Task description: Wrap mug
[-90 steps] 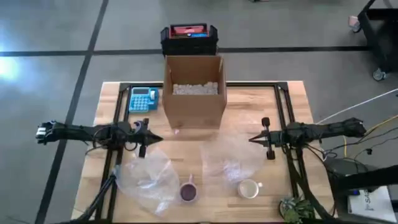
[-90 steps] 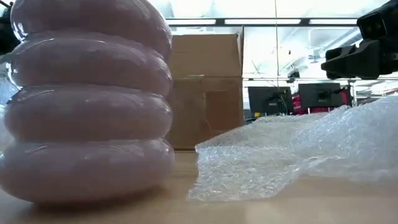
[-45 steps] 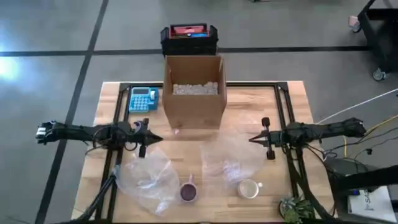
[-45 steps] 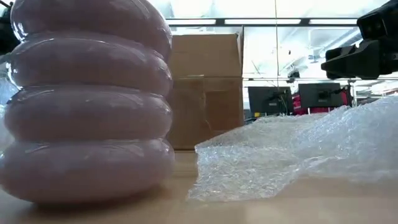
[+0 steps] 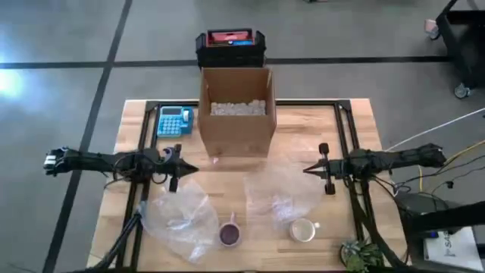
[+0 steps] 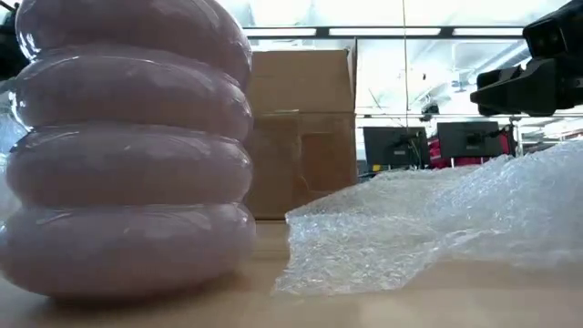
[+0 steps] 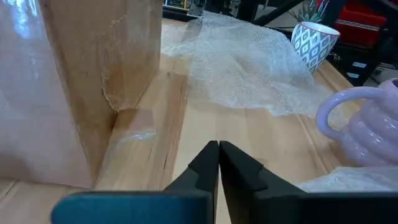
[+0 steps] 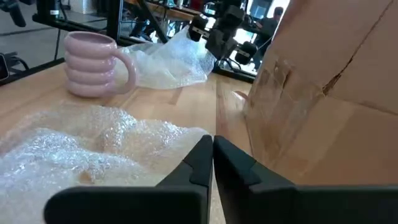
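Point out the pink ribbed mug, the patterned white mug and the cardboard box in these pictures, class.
pink ribbed mug (image 8: 93, 65): right wrist view, on its ribbed side.
patterned white mug (image 7: 314, 43): left wrist view, on its patterned wall.
cardboard box (image 5: 235, 130): high view, on its front wall.

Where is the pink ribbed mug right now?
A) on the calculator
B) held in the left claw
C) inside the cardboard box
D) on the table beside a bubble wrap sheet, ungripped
D: the pink ribbed mug stands on the table at the edge of the bubble wrap sheet, with both claws shut and away from it.
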You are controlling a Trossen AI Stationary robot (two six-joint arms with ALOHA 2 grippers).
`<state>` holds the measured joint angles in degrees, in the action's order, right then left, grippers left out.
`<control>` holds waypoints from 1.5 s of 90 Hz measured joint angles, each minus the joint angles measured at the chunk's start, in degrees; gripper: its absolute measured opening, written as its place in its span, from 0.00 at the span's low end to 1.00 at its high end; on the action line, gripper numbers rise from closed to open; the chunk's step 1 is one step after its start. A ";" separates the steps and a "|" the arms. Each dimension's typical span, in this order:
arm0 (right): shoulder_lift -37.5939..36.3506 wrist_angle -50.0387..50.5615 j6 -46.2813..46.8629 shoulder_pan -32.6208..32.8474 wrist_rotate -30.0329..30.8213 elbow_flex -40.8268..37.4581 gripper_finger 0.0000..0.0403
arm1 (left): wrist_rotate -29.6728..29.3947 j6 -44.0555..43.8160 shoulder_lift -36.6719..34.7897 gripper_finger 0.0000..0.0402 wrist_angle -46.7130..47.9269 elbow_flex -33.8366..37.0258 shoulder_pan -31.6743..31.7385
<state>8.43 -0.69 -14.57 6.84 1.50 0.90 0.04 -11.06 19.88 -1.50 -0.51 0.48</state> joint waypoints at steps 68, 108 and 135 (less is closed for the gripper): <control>0.00 0.00 0.00 0.01 0.00 -0.01 0.00 | -0.71 -19.84 0.02 0.00 -10.41 0.00 -0.06; 0.02 0.00 0.00 0.01 0.00 -0.01 0.00 | -3.90 -8.48 13.75 0.00 20.48 -35.60 -4.50; 0.01 0.02 0.00 0.01 0.02 -0.01 0.00 | -7.11 0.94 31.09 0.00 36.66 -59.47 -7.15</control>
<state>8.44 -0.67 -14.57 6.85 1.52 0.89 -7.07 -10.12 50.97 35.16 -59.99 -6.67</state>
